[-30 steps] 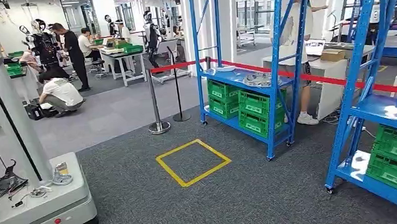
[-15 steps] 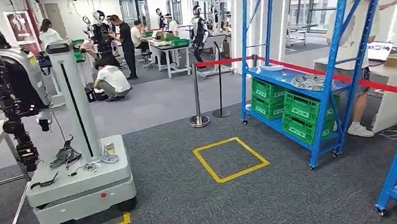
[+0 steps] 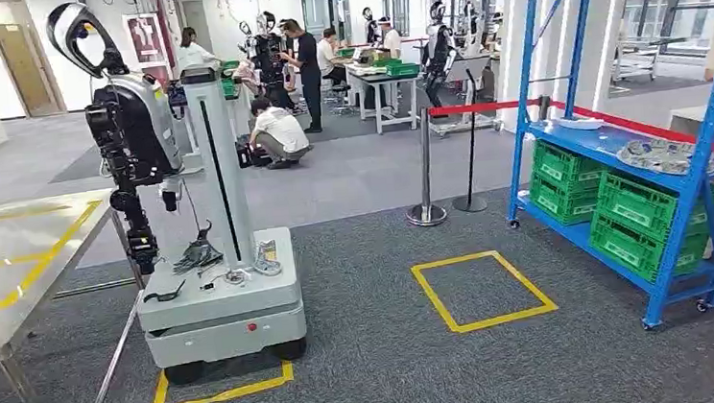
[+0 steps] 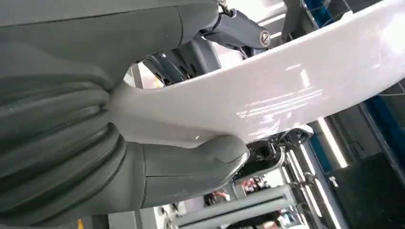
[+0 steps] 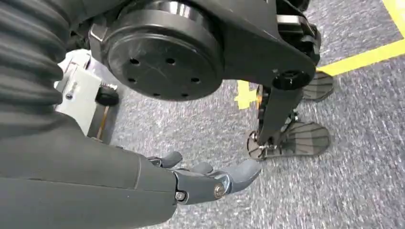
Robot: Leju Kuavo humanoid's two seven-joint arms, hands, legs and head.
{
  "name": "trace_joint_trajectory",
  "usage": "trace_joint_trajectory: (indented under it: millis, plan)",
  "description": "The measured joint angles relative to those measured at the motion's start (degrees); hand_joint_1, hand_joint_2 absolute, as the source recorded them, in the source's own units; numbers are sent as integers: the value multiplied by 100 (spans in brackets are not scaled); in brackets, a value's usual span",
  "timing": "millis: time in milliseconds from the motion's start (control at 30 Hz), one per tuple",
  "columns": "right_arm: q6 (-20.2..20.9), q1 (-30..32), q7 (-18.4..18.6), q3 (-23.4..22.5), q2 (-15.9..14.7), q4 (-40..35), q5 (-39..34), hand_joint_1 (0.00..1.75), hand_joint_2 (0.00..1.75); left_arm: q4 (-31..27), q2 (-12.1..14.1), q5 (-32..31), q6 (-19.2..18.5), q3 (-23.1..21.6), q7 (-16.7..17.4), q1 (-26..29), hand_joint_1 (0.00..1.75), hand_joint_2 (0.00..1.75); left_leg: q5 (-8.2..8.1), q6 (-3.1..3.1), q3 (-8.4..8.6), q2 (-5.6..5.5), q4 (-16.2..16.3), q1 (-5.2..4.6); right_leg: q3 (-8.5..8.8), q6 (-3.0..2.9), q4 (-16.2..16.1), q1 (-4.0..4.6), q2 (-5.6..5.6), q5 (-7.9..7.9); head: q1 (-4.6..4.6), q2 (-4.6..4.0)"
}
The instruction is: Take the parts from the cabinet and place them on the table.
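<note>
Left hand (image 4: 157, 157) gripping white part (image 4: 267, 100), right hand (image 5: 210, 179) empty, fingers loosely apart, table (image 3: 11, 258) at left, shelf (image 3: 618, 142) at right

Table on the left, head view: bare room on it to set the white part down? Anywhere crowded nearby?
The table top in view is bare, crossed by yellow tape lines. Crowded: the grey mobile base beside its right edge, its deck littered with small tools. The left hand grips the white part.

My left hand (image 4: 157, 167) grips a glossy white curved part (image 4: 286, 100) that runs off the frame edge, hiding my fingers. The reflective metal-topped bench (image 3: 13, 277) is cropped at left. Silvery parts on the blue shelf rack (image 3: 662, 153) are too small to identify.
</note>
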Motion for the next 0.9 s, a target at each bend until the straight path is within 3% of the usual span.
trace_joint_trajectory:
  millis: [33, 67, 100, 133, 167, 200, 233, 300, 333, 367, 400, 500, 533, 567, 600, 667, 700, 733, 800, 833, 867, 900]
  plan:
    - [-2, -3, -2, -4, -11, 0, 0, 0, 175, -4, 0, 0, 15, 0, -18, 11, 175, 175, -60, -6, -29, 359, 75, -5, 24, -26, -42, -9, -69, 22, 0, 0]
    - [-2, 2, 0, -7, -9, 0, 0, 0, 175, -11, 4, -2, 44, -7, -20, -23, 175, 175, -249, -31, -155, 611, 336, -17, 29, -76, -54, -10, -140, 18, -2, 0]
    - [-2, 13, 4, -9, -9, 0, 0, 0, 175, -17, -9, -2, 68, -13, -20, -32, 175, 175, -487, -63, -364, 705, 778, -7, 27, -82, -53, -4, -229, 15, 2, 0]
    - [-2, 21, 24, -9, -9, 0, 0, 0, 175, -17, -18, 4, 98, -15, -15, -14, 175, 175, -665, -87, -556, 725, 1199, 2, 26, -93, -52, 2, -310, 6, -2, 0]
    - [-2, 30, 28, -9, -9, 0, 7, 0, 175, -17, -31, 9, 109, -15, -11, 6, 175, 175, -755, -111, -704, 730, 1516, 6, 24, -93, -50, 3, -392, -1, 0, 0]
    - [-2, 34, 26, -9, -9, 0, 15, 0, 175, -17, -37, 18, 116, -17, -9, 23, 175, 175, -721, -127, -737, 739, 1599, 8, 28, -88, -49, 2, -471, -8, -2, 0]
    - [-2, 32, 22, -9, -9, 0, 15, 0, 175, -28, -46, 28, 129, -17, -9, 42, 175, 175, -553, -143, -631, 763, 1412, 13, 34, -72, -43, -5, -560, -21, -2, 0]
    - [-2, 24, 7, -11, -2, 0, 15, 0, 175, -92, -53, 46, 157, -17, -11, 52, 175, 175, -94, -165, -132, 920, 504, 22, 52, -22, -4, -30, -710, -64, -2, 0]
    - [-2, 20, 2, -11, -2, 0, 15, 0, 175, -109, -53, 46, 160, -17, -13, 50, 175, 175, -49, -163, 86, 1189, 49, 14, 68, 22, 36, -15, -783, -102, -2, 0]
    - [-2, 16, 2, -13, -11, 0, 15, 0, 175, -114, -57, 46, 160, -18, -15, 44, 175, 175, -72, -57, 126, 1267, 36, -25, 69, 71, 65, 20, -825, -149, 0, 0]
    - [2, 13, 2, -13, -7, 0, 15, 0, 175, -135, -70, 46, 162, -17, -11, 60, 175, 175, -67, 26, 105, 1162, 65, -33, 81, 102, 51, 22, -873, -155, 0, 0]
    - [0, -15, 2, -13, -7, 0, 15, 0, 175, -157, -79, 48, 162, -17, -13, 85, 175, 175, -46, 136, 66, 935, 46, -21, 156, 195, 37, 20, -1064, -185, 2, 0]
    - [0, -27, 0, -13, -7, -2, 18, 0, 175, -185, -79, 48, 162, -17, -17, 100, 175, 175, -28, 166, 74, 881, 30, 4, 156, 262, 113, -17, -766, -243, 6, 0]
    - [0, -28, 0, -15, -7, 0, 15, 0, 175, -201, -81, 48, 162, -17, -17, 77, 175, 175, -13, 197, 64, 817, 29, 10, 34, 284, 372, -25, -427, -429, 9, 0]
    - [0, -25, 2, -15, -7, 0, 17, 0, 175, -203, -94, 48, 162, -20, -17, 67, 175, 175, -7, 220, 47, 757, 29, 10, -169, 290, 780, -27, -275, -655, 20, 0]
    - [0, 3, 4, -15, -7, 0, 17, 0, 175, -203, -101, 48, 164, -20, -17, 73, 175, 175, 5, 241, 12, 605, 34, -2, -618, 284, 1653, -26, -200, -995, 17, 0]
    - [0, 19, 11, -15, -7, 0, 17, 0, 175, -203, -109, 48, 164, -20, -17, 74, 175, 175, 10, 244, 4, 512, 36, -9, -728, 267, 1825, -25, -197, -975, 20, 0]
    - [0, 31, 11, -15, -7, 0, 17, 0, 175, -203, -112, 48, 164, -20, -17, 75, 175, 175, 17, 243, 3, 426, 39, -16, -696, 243, 1720, -22, -193, -825, 20, 0]
    - [0, 21, 20, -20, -7, 0, 11, 0, 175, -205, -116, 48, 164, -20, -7, 72, 175, 175, 29, 226, 8, 248, 45, -29, -325, 149, 862, -2, -75, -285, 17, 0]
    - [2, 15, 26, -22, -7, 0, -4, 0, 175, -205, -118, 50, 164, -20, 9, 70, 175, 175, 37, 214, 6, 177, 45, -26, -96, 86, 348, 2, 169, -46, 17, 0]
    - [0, 17, 24, -33, -20, 0, -7, 0, 175, -199, -123, 52, 164, -24, 15, 57, 175, 175, 45, 186, -18, 127, 56, -39, -13, 34, 112, -3, 455, -88, 13, 0]
    - [0, 12, 20, -46, -11, 0, -7, 0, 175, -197, -125, 59, 164, -35, 33, 44, 175, 175, 60, 148, -40, 30, 56, -30, -14, 77, 84, 8, 334, -59, 17, 0]
